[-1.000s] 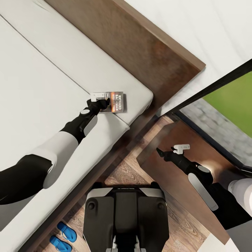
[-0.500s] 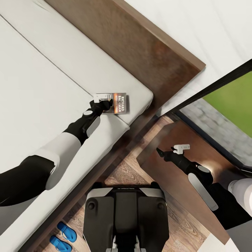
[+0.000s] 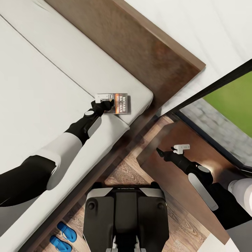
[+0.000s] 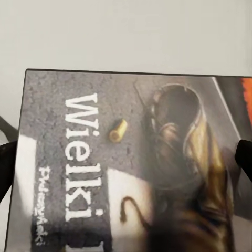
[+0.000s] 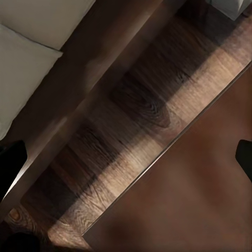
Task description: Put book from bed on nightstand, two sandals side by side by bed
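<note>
A: Pale grey mattress, and the book (image 3: 117, 103) is lying flat on it near the corner of the bed (image 3: 52, 80), at about twelve o'clock from the robot's base. The left gripper (image 3: 103, 101) is sitting at the book's near edge.

B: In the left wrist view the cover (image 4: 126, 163) is lying between two dark fingers (image 4: 6, 163), which are standing apart at either side. So they are spread, not yet gripping.

A: A thin paperback lying flat is awkward. I'd say the fingers should be straddling one edge and pressing low against the mattress before closing, so one slides under the cover.

B: And closing slowly, or the book is likely going to skid away toward the headboard.

A: The nightstand (image 3: 164, 175) is waiting at about two o'clock, with the right gripper (image 3: 169, 151) hovering over its glossy surface, fingers parted and holding nothing.

B: The sandals (image 3: 63, 236) are lying together on the floor beside the bed, at about nine o'clock.
</note>
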